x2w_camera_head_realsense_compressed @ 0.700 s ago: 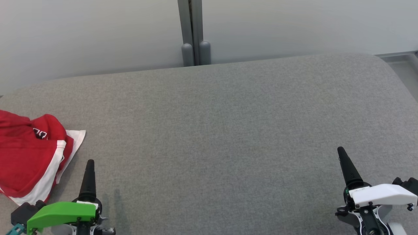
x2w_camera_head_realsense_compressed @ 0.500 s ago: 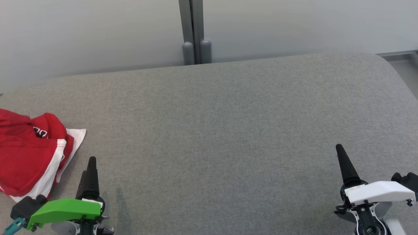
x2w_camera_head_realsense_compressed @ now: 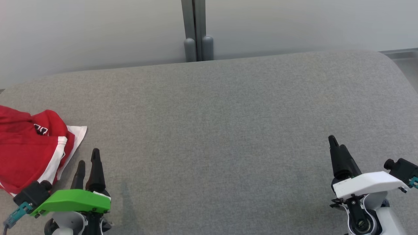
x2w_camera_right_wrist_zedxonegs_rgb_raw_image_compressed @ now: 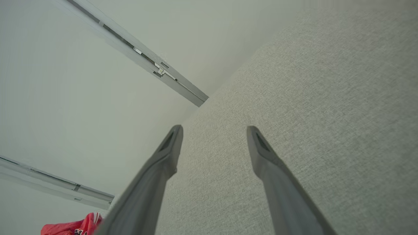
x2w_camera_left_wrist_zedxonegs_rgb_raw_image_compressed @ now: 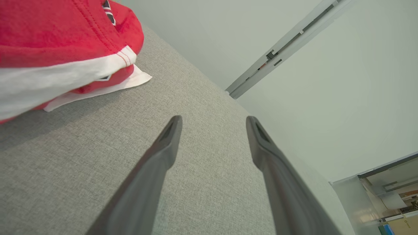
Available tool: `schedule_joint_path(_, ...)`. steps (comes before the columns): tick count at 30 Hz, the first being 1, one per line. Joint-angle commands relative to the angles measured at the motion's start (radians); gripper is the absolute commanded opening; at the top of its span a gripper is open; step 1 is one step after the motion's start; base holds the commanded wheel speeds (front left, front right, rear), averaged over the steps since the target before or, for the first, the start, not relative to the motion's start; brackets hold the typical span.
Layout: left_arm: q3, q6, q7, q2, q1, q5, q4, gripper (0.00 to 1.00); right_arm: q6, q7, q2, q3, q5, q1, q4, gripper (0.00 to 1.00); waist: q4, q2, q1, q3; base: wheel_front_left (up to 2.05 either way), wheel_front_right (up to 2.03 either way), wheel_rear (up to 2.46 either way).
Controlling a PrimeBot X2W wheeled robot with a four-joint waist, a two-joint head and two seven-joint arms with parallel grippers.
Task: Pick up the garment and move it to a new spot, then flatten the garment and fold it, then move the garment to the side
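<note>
Red and white, the garment [x2w_camera_head_realsense_compressed: 26, 147] lies bunched at the left edge of the cushion [x2w_camera_head_realsense_compressed: 212, 114], so the left gripper [x2w_camera_head_realsense_compressed: 88, 156] hovers just beside it, fingers apart, likely to grab it, while the right gripper [x2w_camera_head_realsense_compressed: 336, 143] hangs spread and empty by the right edge.

Your robot's left gripper [x2w_camera_head_realsense_compressed: 87, 156], at seven o'clock in the head view, wears a bright green cover [x2w_camera_head_realsense_compressed: 73, 200] behind two tapered dark fingers [x2w_camera_head_realsense_compressed: 96, 171], with a black block [x2w_camera_head_realsense_compressed: 32, 193] and a teal connector [x2w_camera_head_realsense_compressed: 18, 213] at its side. The right gripper [x2w_camera_head_realsense_compressed: 336, 143], at four o'clock, carries a matching white cover [x2w_camera_head_realsense_compressed: 369, 184].
</note>
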Motion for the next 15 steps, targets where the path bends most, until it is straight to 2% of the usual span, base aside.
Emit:
schedule_joint_path(1, -0.003, 0.006, -0.012, 0.015, -0.032, 0.035, -0.008, 1.00, 0.000, -0.011, -0.005, -0.002, -0.041, -0.028, -0.009, 1.00, 0.001, 0.0000, 0.0000, 0.001, 0.00, 0.00, 0.00)
schedule_joint_path(15, -0.031, 0.017, -0.056, 0.013, -0.009, 0.209, 0.012, 1.00, 0.000, -0.055, -0.006, 0.014, -0.230, -0.011, -0.003, 1.00, 0.005, 0.0000, 0.0000, -0.008, 0.00, 0.00, 0.00)
